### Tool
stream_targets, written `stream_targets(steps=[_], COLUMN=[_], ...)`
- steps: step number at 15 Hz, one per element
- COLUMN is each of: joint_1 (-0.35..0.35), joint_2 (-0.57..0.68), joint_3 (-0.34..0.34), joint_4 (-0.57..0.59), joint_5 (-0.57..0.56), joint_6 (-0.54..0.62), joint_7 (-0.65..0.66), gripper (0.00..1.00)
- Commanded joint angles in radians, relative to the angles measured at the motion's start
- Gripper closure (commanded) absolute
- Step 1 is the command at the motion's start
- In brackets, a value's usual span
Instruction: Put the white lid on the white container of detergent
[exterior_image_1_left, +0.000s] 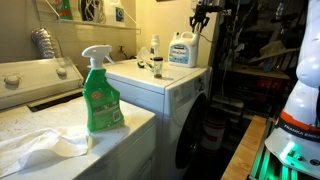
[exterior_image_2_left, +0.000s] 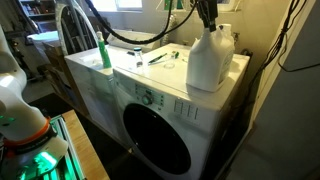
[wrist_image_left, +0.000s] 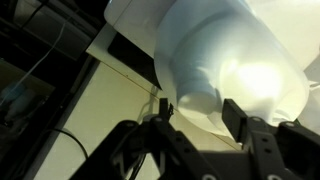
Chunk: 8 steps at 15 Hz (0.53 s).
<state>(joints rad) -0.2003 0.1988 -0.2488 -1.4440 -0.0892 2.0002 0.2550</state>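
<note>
Centring gripper (wrist_image_left: 198, 108) over neck of white container of detergent (exterior_image_2_left: 208, 62), descending at a tilt; jaws hold nothing.

The claw (exterior_image_2_left: 210, 20) hangs pointing down at a tilt over the white container of detergent (exterior_image_2_left: 210, 62), fingers (wrist_image_left: 233, 113) apart on either side of its top; they hold nothing.

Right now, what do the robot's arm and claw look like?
The claw is black, with two chunky, blocky fingers. A thick black cable loops away from it. The arm's rounded white base has a green glow underneath.
</note>
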Motion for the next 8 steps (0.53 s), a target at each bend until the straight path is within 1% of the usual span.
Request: stream_targets(steps=[1, 2, 3, 5, 7, 8], joint_1=[0.003, 0.002, 0.002, 0.004, 0.0, 0.006], joint_2=[-0.046, -0.052, -0.058, -0.088, -0.157, -0.197], joint_3=[-0.001, 0.0, 0.0, 0.005, 0.026, 0.032], joint_4=[-0.06, -0.062, -0.066, -0.083, -0.135, -0.172], joint_5=[-0.007, -0.001, -0.003, 0.002, 0.076, 0.091], joint_6=[0.023, 0.017, 0.018, -0.005, -0.063, -0.072], joint_7=[0.002, -0.006, -0.006, -0.04, -0.166, -0.204], gripper=[0.09, 0.02, 0.0, 0.0, 0.0, 0.0])
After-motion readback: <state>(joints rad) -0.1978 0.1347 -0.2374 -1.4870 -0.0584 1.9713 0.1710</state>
